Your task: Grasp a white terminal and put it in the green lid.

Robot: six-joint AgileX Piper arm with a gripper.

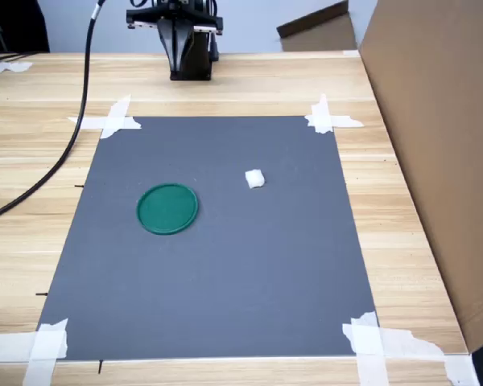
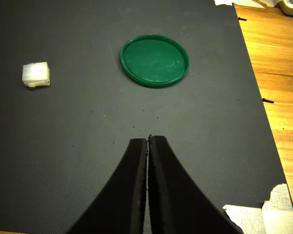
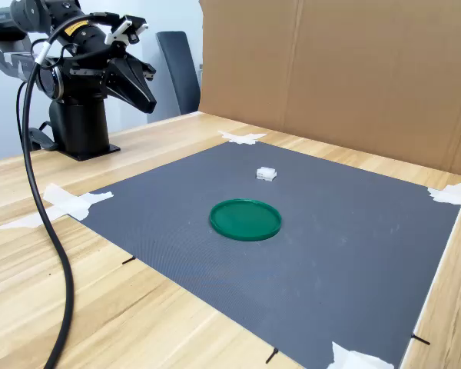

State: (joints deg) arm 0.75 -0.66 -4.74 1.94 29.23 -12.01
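The white terminal (image 1: 255, 178) (image 2: 36, 75) (image 3: 266, 174) lies on the grey mat, a short way from the green lid (image 1: 167, 208) (image 2: 155, 60) (image 3: 246, 218), which lies flat and holds nothing. My gripper (image 2: 147, 139) (image 3: 147, 104) is shut with nothing between its black fingers. It hangs in the air above the mat's far edge in the first exterior view, well away from both things. In the first exterior view the arm's body and the fingers show at the top.
The grey mat (image 1: 225, 273) is taped at its corners to a wooden table (image 1: 32, 161). A tall cardboard wall (image 1: 443, 137) stands along the first exterior view's right. A black cable (image 1: 72, 137) runs across the table at the first exterior view's left.
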